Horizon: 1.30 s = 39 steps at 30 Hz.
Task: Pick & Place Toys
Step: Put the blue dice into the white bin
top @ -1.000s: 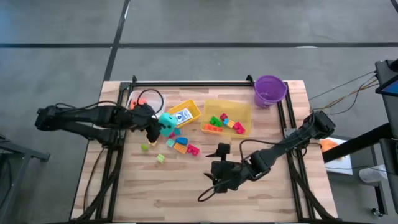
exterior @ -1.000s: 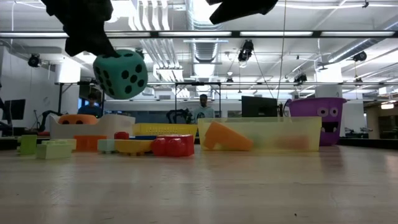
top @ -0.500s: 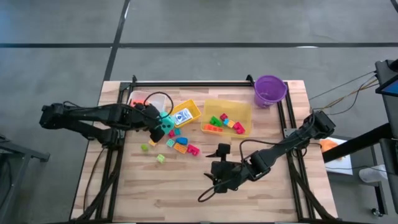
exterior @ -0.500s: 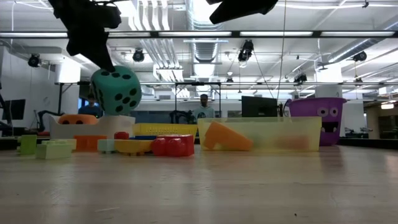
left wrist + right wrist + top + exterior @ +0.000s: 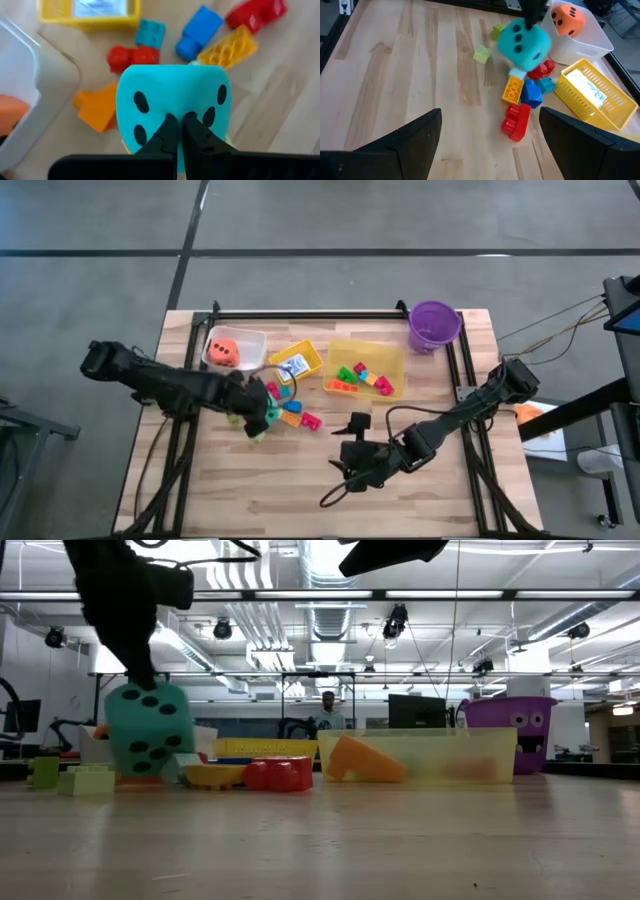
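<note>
**A:** Since the left gripper point(image 5: 176, 131) has its fingers pinched fully together against the teal die point(image 5: 174, 107), holding it by a pinch of its soft cover, I'd set it down, open wide and come down square over two flat faces.

**B:** Agreed. The die hangs from the left gripper above the loose bricks point(image 5: 291, 414), at about 5 o'clock from the clear bin point(image 5: 247, 340) holding the orange die point(image 5: 225, 350). The right gripper point(image 5: 345, 448) just waits mid-table, fingers spread wide, holding nothing.
</note>
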Available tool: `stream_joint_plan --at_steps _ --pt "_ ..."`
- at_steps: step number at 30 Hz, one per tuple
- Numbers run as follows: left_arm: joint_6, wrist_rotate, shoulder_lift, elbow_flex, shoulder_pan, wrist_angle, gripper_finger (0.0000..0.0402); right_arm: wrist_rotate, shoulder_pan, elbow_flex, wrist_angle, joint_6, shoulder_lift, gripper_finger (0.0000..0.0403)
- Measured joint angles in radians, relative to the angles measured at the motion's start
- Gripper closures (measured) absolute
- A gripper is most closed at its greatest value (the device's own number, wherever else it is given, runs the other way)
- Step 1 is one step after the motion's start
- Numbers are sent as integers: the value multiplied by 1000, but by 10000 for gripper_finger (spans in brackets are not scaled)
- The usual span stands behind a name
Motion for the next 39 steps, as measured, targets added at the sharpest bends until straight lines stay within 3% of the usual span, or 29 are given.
stream_joint_plan --at_steps 10,22,26,34,39 --pt "-51 -69 74 5 -57 -32 399 0 6 0 0 3 0 71" --pt "-68 15 75 3 -59 -6 394 0 6 0 0 9 0 71" --pt "-67 23 77 1 -59 9 345 -1 10 0 1 11 0 71" --pt "-37 -35 95 -2 -61 31 202 -2 13 0 1 11 0 71" --pt "-10 -99 163 -1 -65 28 160 -2 17 0 1 11 0 71"
